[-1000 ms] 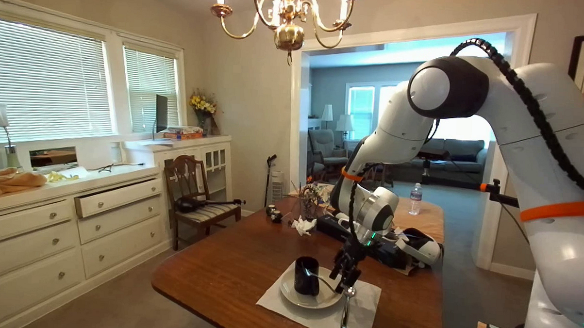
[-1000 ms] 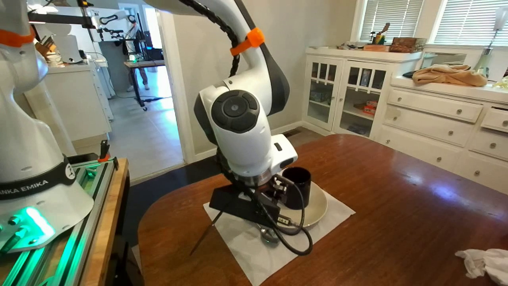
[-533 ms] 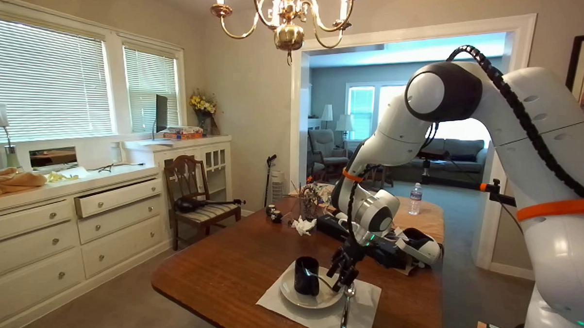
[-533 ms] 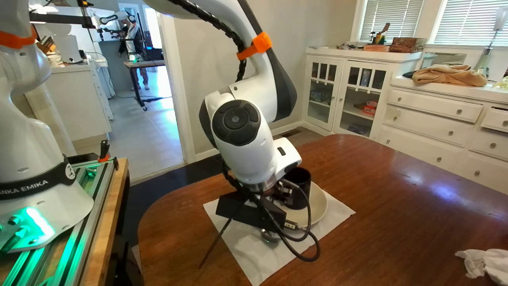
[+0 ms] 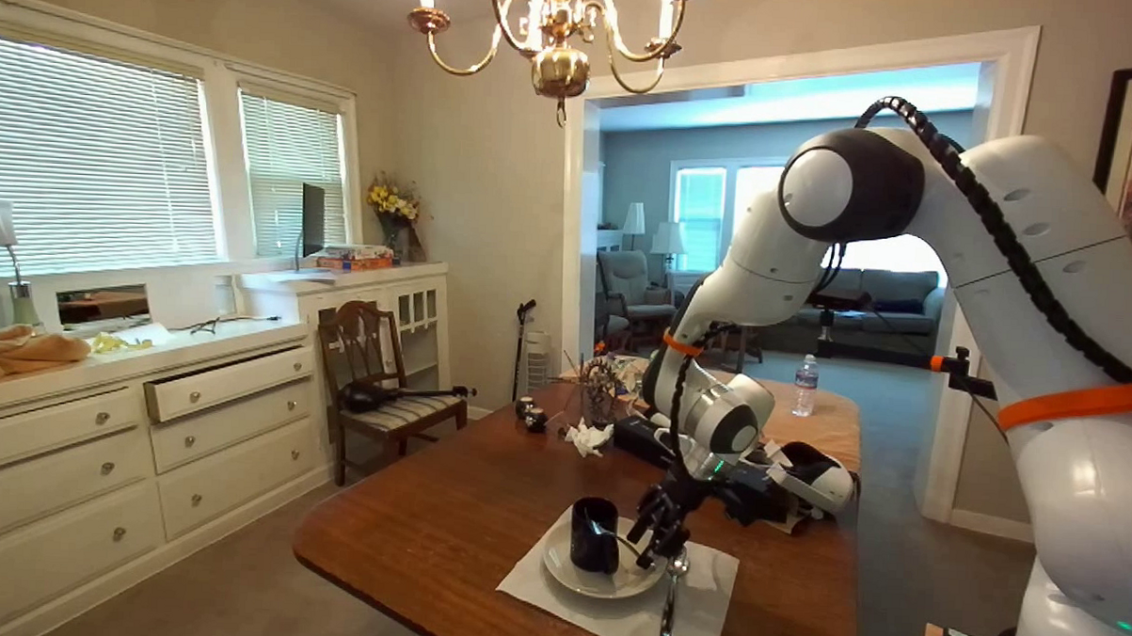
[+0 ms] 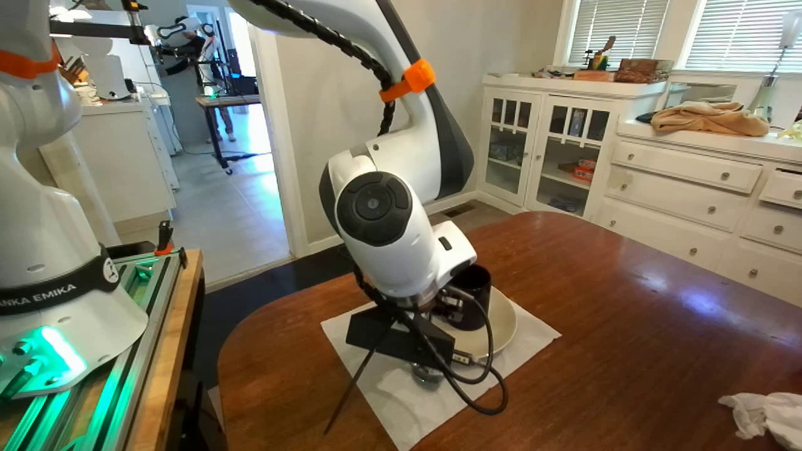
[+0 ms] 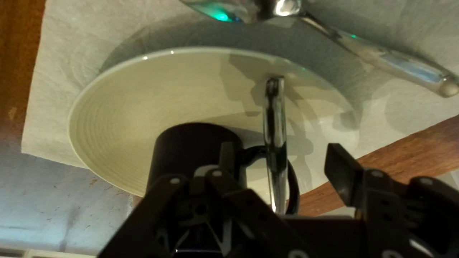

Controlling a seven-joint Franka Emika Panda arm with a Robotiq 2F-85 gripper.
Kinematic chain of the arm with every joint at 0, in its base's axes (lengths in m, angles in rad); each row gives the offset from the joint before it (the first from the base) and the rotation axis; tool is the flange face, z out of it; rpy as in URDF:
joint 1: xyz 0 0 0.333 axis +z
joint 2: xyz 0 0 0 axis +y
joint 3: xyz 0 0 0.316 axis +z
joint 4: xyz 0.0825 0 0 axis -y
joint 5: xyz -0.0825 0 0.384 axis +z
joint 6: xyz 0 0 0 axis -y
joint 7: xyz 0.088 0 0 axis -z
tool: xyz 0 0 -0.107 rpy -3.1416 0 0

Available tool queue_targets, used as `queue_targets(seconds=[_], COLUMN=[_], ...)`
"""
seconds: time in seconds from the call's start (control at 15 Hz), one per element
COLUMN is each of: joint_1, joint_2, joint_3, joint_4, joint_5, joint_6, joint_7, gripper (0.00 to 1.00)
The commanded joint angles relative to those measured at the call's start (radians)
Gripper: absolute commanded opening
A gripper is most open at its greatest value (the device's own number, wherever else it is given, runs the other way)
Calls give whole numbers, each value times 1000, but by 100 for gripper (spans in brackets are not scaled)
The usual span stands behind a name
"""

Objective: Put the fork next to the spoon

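- On the table (image 6: 626, 326), you have a wide stretch of wood from the napkin (image 6: 401, 401) to the far edge in an exterior view; toward the edge by the robot's base (image 6: 69, 313), the strip is narrower.
- A white-and-black device (image 5: 819, 487) sits along the right edge in an exterior view, beyond the napkin.
- Your gripper (image 7: 282, 157) is spread; in the wrist view the fork (image 7: 275, 132) shows between its two sides, crossing in front of the handle of the mug (image 7: 190, 154), over the plate (image 7: 111, 118).
- The spoon (image 7: 353, 43) lies on the napkin, just beside the plate.
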Motion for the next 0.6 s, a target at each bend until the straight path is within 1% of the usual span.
queue_targets(seconds=[0.0,0.07,0.13,0.2,0.27,0.33,0.4,0.47,0.53], joint_1=[-10,-10,-10,-9,-9,-9,-8,-8,-8], joint_2=[28,29,31,30,32,33,33,35,37], joint_3=[7,7,6,5,4,3,2,1,0], joint_4=[21,22,24,24,25,26,27,29,30], joint_5=[52,60,68,73,78,82,88,91,95], joint_6=[-32,-35,-38,-40,-45,-50,-55,-60,-64], joint_7=[-59,-69,-75,-83,-89,-92,-100,-106,-112], gripper=[67,66,61,61,58,40,33,29,22])
